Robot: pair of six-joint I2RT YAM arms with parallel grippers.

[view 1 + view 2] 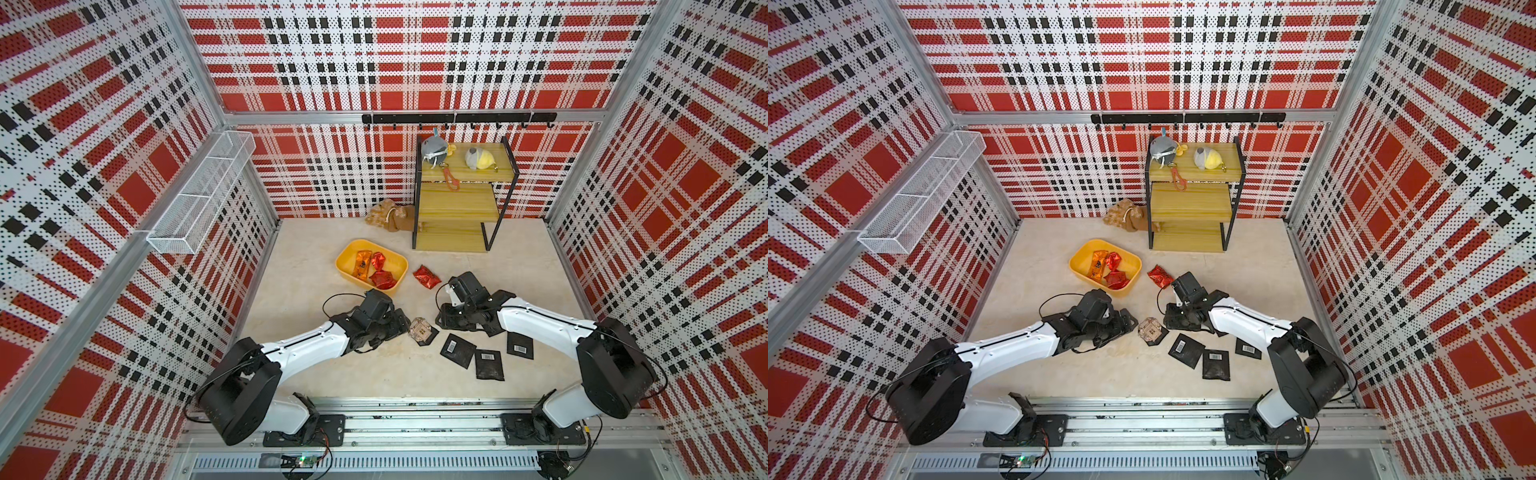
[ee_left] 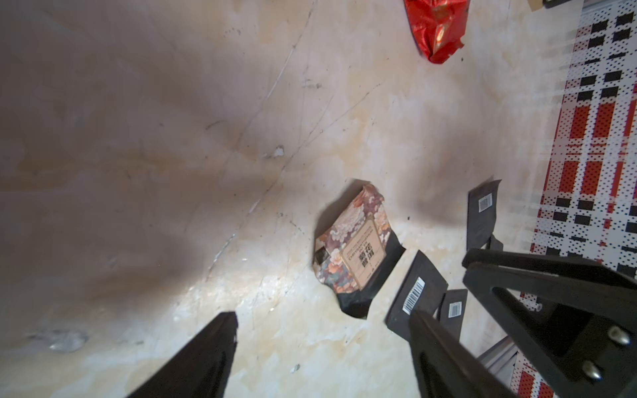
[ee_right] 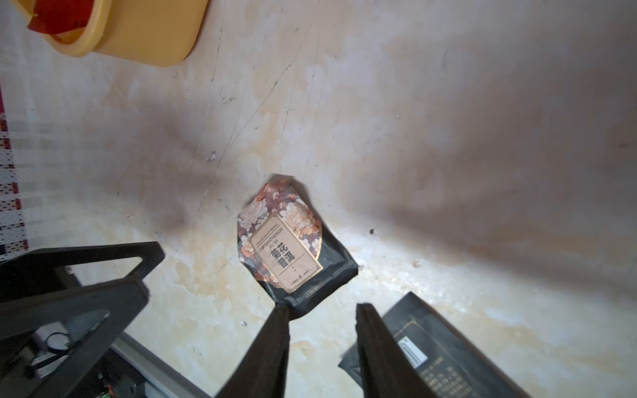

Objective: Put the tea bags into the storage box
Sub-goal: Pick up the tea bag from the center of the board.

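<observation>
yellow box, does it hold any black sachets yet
No, the yellow box holds only an orange packet and red foil packets, while the black sachets lie out on the table.

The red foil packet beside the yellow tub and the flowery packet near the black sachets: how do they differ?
The red foil packet is shiny and crinkled; the flowery packet is flower-printed with a tan label. The red one is elongated, the flowery one squarish. Both lie on the table, outside the yellow tub.

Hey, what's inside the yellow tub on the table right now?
The yellow tub holds one orange foil packet and at least two crinkly red foil packets, overlapping. Anything beneath them is covered from view.
</observation>
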